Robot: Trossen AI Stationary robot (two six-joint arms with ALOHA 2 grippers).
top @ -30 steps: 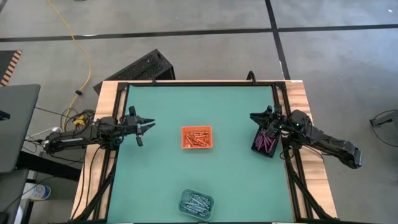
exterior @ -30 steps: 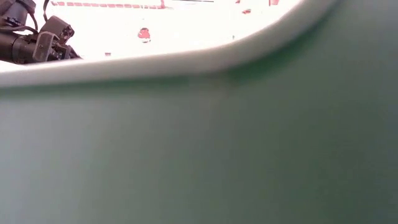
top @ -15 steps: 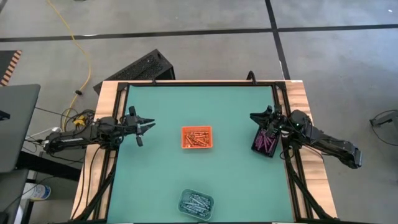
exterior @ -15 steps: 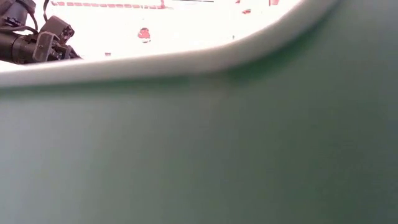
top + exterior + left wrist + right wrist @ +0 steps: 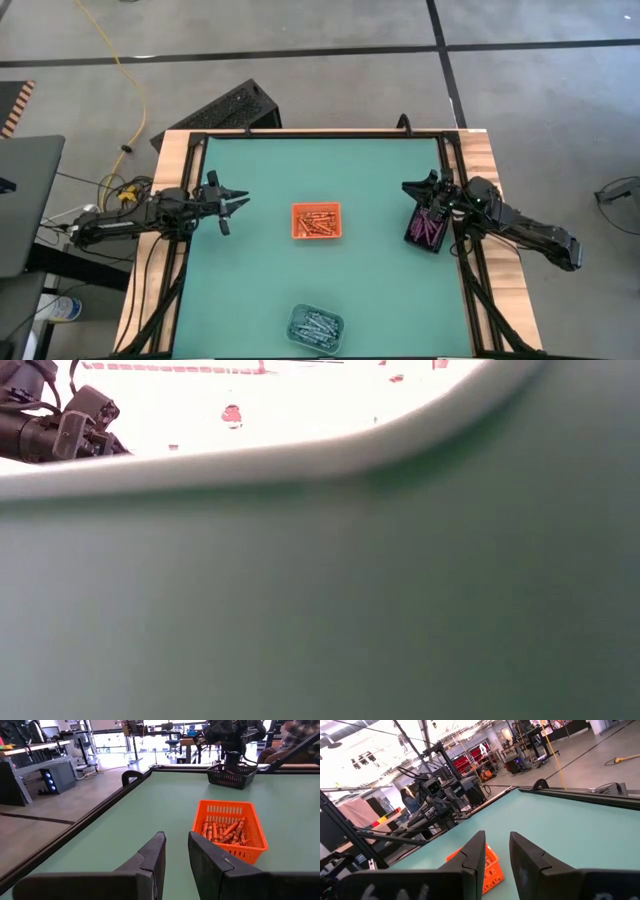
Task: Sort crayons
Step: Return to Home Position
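**Left gripper** [image 5: 240, 203]: you find it at the left edge of the green table [image 5: 380, 300], raised off the mat and pointing inward. Its jaws stand a narrow gap apart, and nothing is between them.

**Right gripper** [image 5: 408, 188]: you find it at the right edge of the table, pointing inward toward the left gripper. Its jaws are likewise parted by a narrow gap and hold nothing.

**Orange tray** [image 5: 297, 209]: it sits straight ahead of the left jaws, well apart from them, about midway between the two grippers. In the left wrist view you see it upright on the mat, with mesh walls.

**Orange crayons** [image 5: 318, 221]: a loose heap lying inside the orange tray, none of it near either pair of jaws.

**Black tray** [image 5: 410, 232]: it sits by the right edge of the table. The right jaws hang over its far end, and the left wrist view shows that gripper above the tray's rim rather than in it.

**Purple crayons** [image 5: 428, 228]: these lie inside the black tray, below and just behind the right jaws.

**Clear tray** [image 5: 295, 315]: it sits at the near edge of the table, well off to the side of both pairs of jaws.

**Blue-grey crayons** [image 5: 317, 326]: a pile inside the clear tray.

**Loose crayons**: you see none on the mat between the jaws and the trays.
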